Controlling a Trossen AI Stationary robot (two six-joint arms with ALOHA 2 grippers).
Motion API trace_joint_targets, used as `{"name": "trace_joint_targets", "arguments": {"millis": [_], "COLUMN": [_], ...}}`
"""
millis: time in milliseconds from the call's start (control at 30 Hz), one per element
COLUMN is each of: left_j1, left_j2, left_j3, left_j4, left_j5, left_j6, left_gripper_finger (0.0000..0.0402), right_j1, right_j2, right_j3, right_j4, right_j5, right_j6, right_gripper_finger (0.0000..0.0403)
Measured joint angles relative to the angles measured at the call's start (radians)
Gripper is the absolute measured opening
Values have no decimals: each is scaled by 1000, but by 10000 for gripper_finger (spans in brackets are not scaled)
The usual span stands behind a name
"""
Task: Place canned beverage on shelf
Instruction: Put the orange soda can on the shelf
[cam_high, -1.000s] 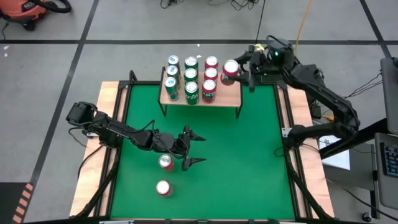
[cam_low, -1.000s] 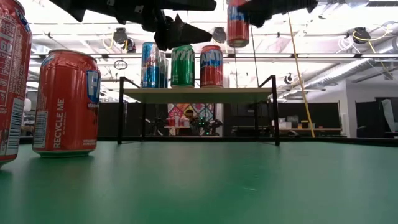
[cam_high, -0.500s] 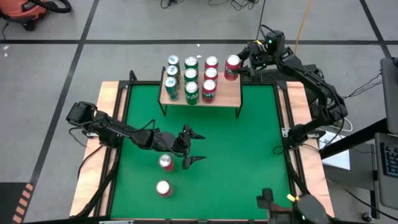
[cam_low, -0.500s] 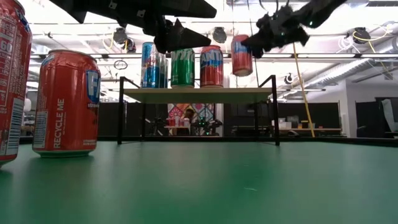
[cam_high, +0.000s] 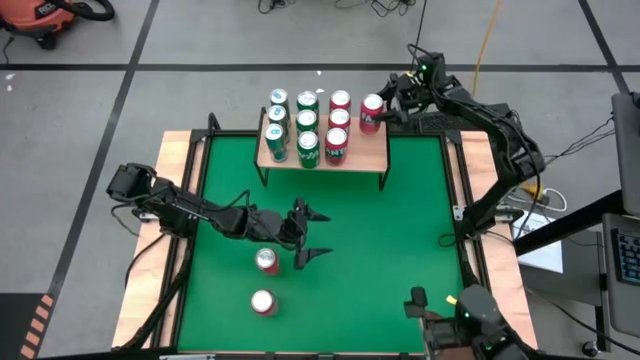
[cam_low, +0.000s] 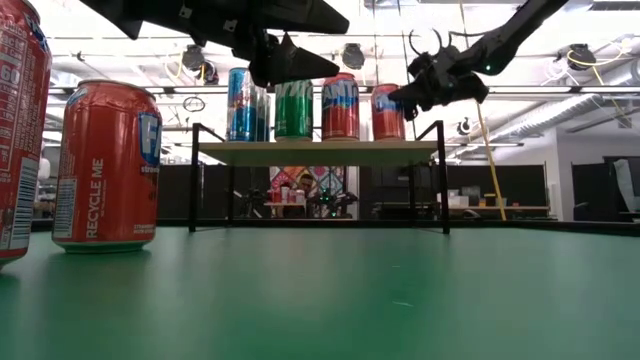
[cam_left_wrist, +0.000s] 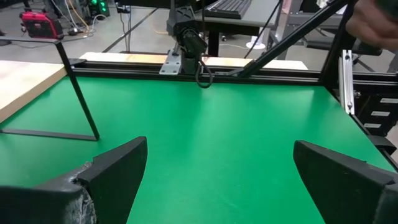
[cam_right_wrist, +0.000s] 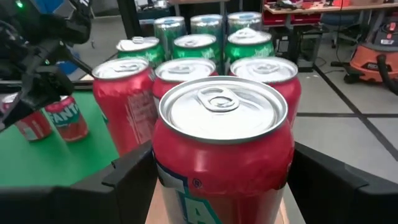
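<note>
The fingers of the right gripper (cam_high: 384, 108) are closed on a red can (cam_high: 371, 111) at the right end of the shelf (cam_high: 372, 152), which stands along the table's (cam_high: 400, 240) far edge; in the high view the can sits beside three rows of cans (cam_high: 307, 125) already placed, while the left gripper (cam_high: 308, 238) hovers with its fingers spread wide and holding nothing near the table's middle, just above two spare red cans (cam_high: 266, 262) toward the near edge. In the low view the held can (cam_low: 388, 112) looks level with its neighbours, its base at or just touching the plank, and the right gripper (cam_low: 400, 100) is clamped on its side. The left wrist view shows only open fingers (cam_left_wrist: 112, 168) over bare green table. From the right wrist view the can (cam_right_wrist: 224, 149) stands upright between the fingers (cam_right_wrist: 124, 180), close in front of a red neighbour (cam_right_wrist: 264, 78). To finish well, the arm should likely settle the can flat before releasing, open its fingers slowly, and withdraw away from the rows so it brushes nothing over.
</note>
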Motion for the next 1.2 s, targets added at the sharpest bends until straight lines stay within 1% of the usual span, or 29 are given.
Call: {"name": "trace_joint_targets", "arguments": {"millis": [333, 767, 1067, 1200], "left_j1": [2, 2, 2, 2], "left_j2": [0, 0, 0, 0], "left_j3": [0, 0, 0, 0], "left_j4": [0, -4, -4, -4], "left_j5": [0, 0, 1, 1], "left_j6": [-1, -4, -5, -5], "left_gripper_finger": [397, 397, 397, 397], "right_j1": [-5, -24, -24, -24], "right_j2": [57, 58, 57, 57], "right_j3": [0, 0, 0, 0], "right_j4": [10, 5, -23, -24], "right_j5": [-1, 1, 1, 1], "right_j6": [-35, -62, -98, -98], "right_gripper_finger": [295, 295, 319, 323]}}
